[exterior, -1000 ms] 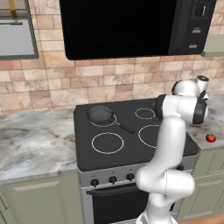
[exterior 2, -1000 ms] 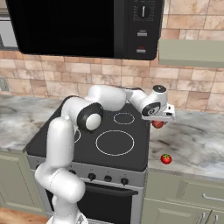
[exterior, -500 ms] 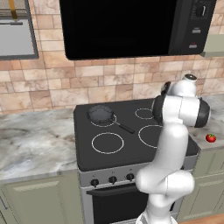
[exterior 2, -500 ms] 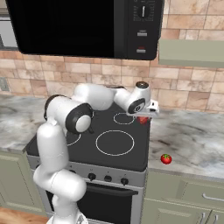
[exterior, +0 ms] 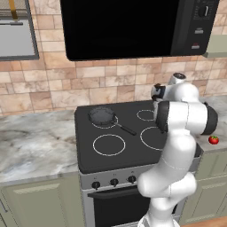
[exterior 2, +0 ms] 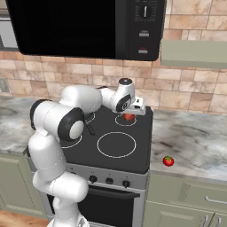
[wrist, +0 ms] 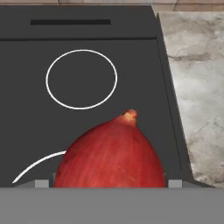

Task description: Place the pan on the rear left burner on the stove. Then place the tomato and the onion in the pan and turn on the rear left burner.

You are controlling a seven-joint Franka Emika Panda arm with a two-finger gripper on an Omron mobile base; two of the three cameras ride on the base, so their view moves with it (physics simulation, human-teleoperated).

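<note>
The dark grey pan (exterior: pixel 102 116) sits on the rear left burner (exterior: pixel 106 126) of the stove (exterior: pixel 133 146), its black handle pointing toward the middle of the cooktop. My gripper (exterior 2: pixel 129 116) hangs just above the rear right ring and is shut on the reddish onion (exterior 2: pixel 128 117). In the hand view the onion (wrist: pixel 111 153) bulges up from the bottom, with a white ring (wrist: pixel 81 78) beyond it. The tomato (exterior: pixel 213 139) with its green cap lies on the right counter, also seen as the tomato (exterior 2: pixel 168 161) close to the stove's right edge.
A black microwave (exterior: pixel 133 26) hangs low over the stove (exterior 2: pixel 142 155). Marble counter (exterior: pixel 35 146) runs to the left and counter (exterior 2: pixel 195 137) to the right. Black knobs (exterior: pixel 114 181) line the front panel. My own arm crosses the cooktop's right half.
The arm has swung left from the right counter side to over the back of the cooktop, carrying the onion along. Pan and tomato have stayed put.
</note>
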